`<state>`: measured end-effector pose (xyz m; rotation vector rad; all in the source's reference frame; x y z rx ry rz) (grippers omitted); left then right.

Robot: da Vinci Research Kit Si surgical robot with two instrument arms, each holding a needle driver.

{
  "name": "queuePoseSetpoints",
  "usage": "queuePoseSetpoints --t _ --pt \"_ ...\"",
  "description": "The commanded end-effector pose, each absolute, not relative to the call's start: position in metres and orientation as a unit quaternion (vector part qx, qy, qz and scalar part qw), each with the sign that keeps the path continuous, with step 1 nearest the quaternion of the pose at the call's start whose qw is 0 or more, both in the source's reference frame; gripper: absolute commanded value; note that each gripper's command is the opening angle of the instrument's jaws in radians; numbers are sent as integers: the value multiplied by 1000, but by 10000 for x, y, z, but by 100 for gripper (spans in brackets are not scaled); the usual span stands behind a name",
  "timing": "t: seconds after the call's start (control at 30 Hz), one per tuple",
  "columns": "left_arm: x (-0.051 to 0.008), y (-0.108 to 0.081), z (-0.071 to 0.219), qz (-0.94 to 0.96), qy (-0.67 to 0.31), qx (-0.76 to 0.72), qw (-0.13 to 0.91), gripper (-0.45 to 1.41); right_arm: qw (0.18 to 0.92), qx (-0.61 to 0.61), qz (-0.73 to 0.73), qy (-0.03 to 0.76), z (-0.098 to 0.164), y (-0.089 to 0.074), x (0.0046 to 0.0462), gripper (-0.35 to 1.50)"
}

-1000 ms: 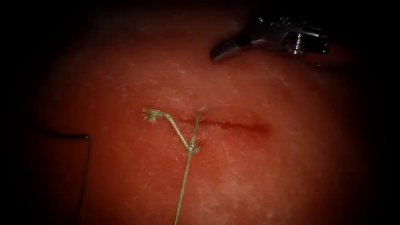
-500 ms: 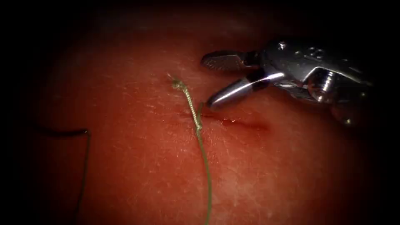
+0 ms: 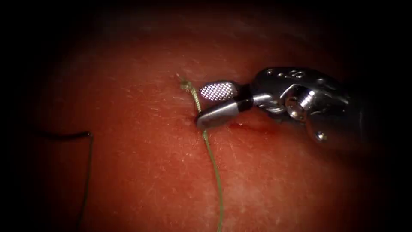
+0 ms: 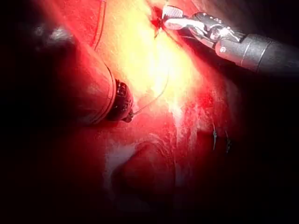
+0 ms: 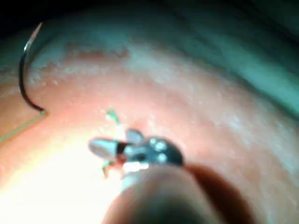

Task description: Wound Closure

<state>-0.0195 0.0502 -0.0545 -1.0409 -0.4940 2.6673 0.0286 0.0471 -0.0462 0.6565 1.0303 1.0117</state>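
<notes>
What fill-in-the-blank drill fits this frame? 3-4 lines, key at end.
1. The right gripper comes in with its jaws ____ around the thread.
2. The green thread runs from the cut toward the picture's ____ edge in the endoscope view.
3. The needle lies free on the tissue, held by ____ tool.
4. The needle lies to the ____ of the cut in the endoscope view.

Missing words: open; bottom; neither; left

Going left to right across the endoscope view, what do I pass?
Needle lying on the tissue left of the cut → green thread at the cut's left end → right gripper, jaws open around the thread → its wrist.
</notes>
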Motion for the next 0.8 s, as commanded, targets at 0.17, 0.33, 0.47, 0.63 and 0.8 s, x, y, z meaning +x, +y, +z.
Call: queuePoseSetpoints --t 0.17,0.33,0.47,0.63,0.8 --pt "-201 496 -539 911 -172 -357 117 -35 702 319 436 464 -448 469 312 135" --pt "-200 496 -539 911 -172 -357 117 -35 702 341 419 464 -450 467 321 61" --pt "-201 496 -540 911 -172 -357 117 -35 713 310 407 479 -448 471 312 -35" --pt "-201 494 -542 911 -171 -356 118 -35 727 271 384 500 -436 483 304 -35" --pt "-201 496 -539 911 -171 -356 118 -35 738 246 369 509 -424 496 298 -35"
